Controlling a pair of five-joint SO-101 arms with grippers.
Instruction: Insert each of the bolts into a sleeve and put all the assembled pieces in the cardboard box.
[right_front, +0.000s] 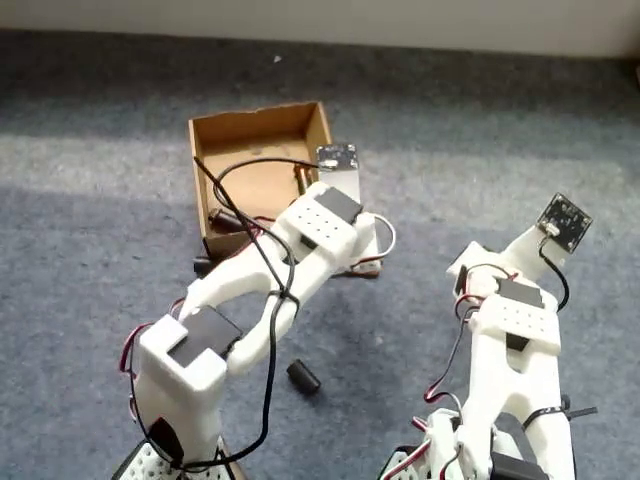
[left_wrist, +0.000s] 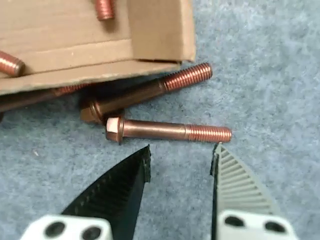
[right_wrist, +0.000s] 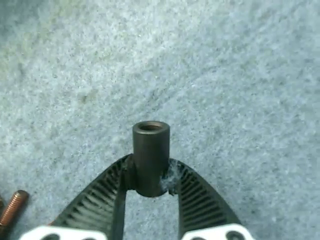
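In the left wrist view, two copper bolts lie on the carpet against the cardboard box: a nearer bolt and a farther bolt. My left gripper hangs open just short of the nearer bolt, and the shank lies crosswise ahead of its fingertips. My right gripper is shut on a black sleeve, held upright with its bore facing outward above bare carpet. In the high view, the left arm stretches to the near right corner of the box. The right arm stands apart at the right.
A loose black sleeve lies on the carpet between the arms, and another sleeve rests by the box's near left corner. Bolts lie inside the box. A bolt's threaded end shows near my right gripper.
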